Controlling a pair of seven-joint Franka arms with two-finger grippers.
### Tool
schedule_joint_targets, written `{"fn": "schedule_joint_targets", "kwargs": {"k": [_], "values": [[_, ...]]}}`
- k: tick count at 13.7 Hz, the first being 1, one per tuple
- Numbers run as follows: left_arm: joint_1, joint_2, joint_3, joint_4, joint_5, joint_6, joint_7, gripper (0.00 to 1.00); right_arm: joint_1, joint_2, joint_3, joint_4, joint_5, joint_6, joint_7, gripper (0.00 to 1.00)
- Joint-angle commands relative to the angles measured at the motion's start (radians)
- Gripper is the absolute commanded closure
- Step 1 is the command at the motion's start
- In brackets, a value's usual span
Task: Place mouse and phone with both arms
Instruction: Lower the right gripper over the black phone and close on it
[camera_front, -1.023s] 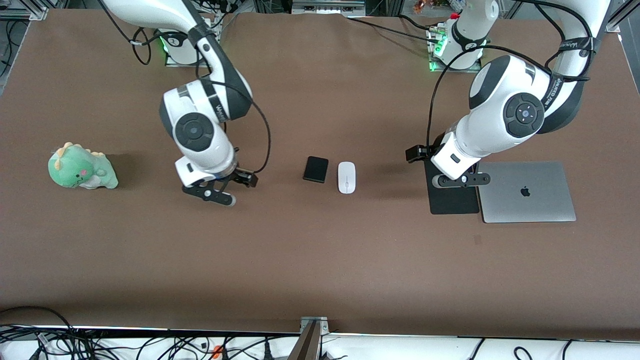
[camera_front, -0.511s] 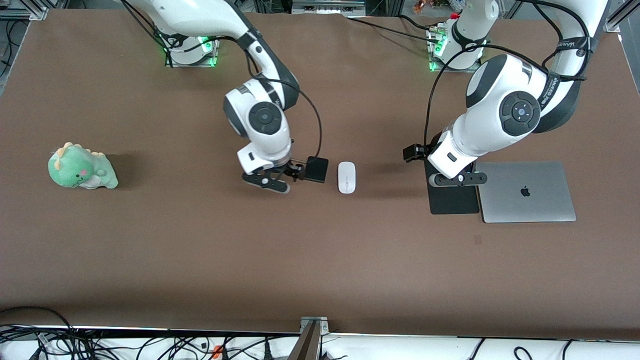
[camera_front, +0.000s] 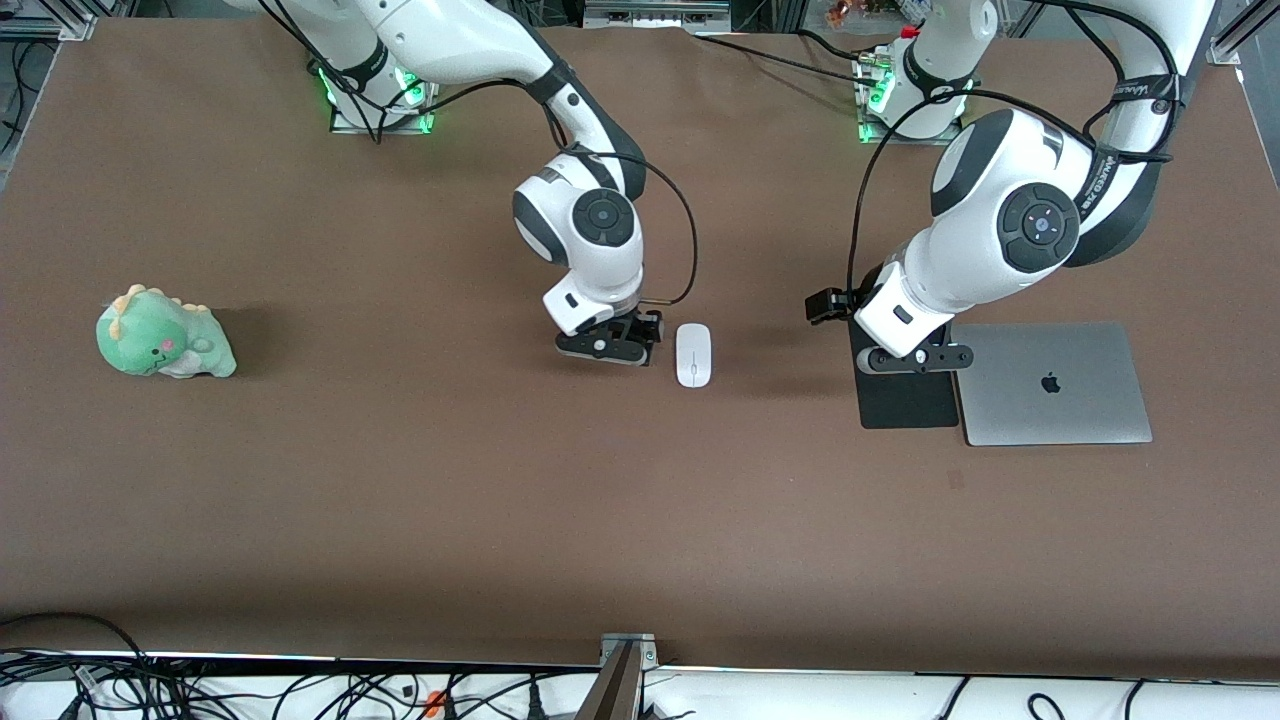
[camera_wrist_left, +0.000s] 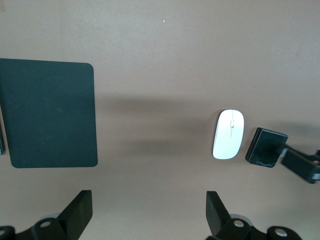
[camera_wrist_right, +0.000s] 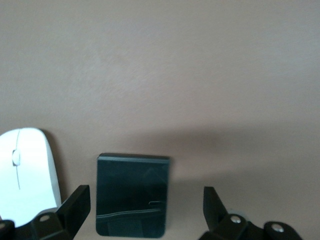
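right claw (camera_front: 612, 345) has swept across the brown table (camera_front: 400, 500), now spread over the small matte black slab phone (camera_wrist_right: 132, 194) | glossy white oval mouse (camera_front: 693, 354) just beside, untouched | left claw (camera_front: 915, 358) waits spread over large flat black mat (camera_front: 905, 405) | phone grasp looks imminent

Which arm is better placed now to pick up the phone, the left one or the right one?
The right. The right gripper hangs open directly over the phone, which lies between its fingers in its wrist view. The left gripper is open over the black mat, apart from the phone.
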Motion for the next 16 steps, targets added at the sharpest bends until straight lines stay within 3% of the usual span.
{"fn": "schedule_joint_targets", "kwargs": {"k": [1,13,14,16], "values": [[-0.004,0.009,-0.001,0.010,0.011,0.001,-0.007,0.00,0.024,0.064,-0.009,0.033,-0.023,0.065,0.006,0.00],[-0.005,0.019,-0.002,0.010,0.007,0.003,-0.009,0.00,0.037,0.123,-0.010,0.035,-0.023,0.155,0.009,0.00],[-0.005,0.019,-0.002,0.010,0.005,0.003,-0.009,0.00,0.036,0.121,-0.010,0.037,-0.021,0.155,0.003,0.02],[-0.005,0.021,-0.002,0.012,0.002,0.003,-0.009,0.00,0.031,0.117,-0.012,0.037,-0.019,0.150,-0.007,0.16]]}}
